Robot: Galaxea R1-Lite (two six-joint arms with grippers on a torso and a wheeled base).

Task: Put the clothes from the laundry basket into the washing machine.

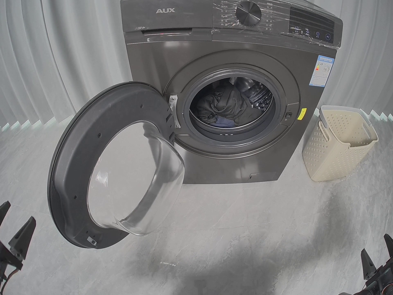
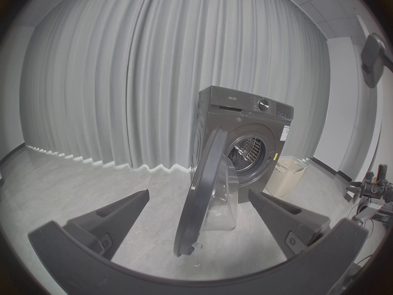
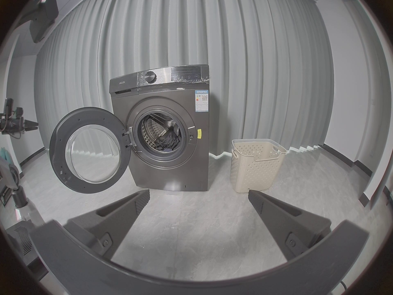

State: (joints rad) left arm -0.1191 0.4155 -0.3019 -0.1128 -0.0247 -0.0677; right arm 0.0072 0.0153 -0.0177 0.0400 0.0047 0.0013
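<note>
Dark clothes [image 1: 225, 103] lie bundled in the drum [image 1: 262, 97] of the washing machine [image 1: 163, 54], its round door [image 1: 77, 156] standing wide open. The cream laundry basket [image 1: 327, 156] stands on the floor [image 1: 245, 234] just beside the machine, on the robot's right. Left gripper [image 2: 198, 196] and right gripper [image 3: 198, 195] hang low, fingers spread wide, holding nothing.

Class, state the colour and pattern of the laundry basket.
Cream, dotted with rows of small holes; the laundry basket shows best in the right wrist view.
</note>
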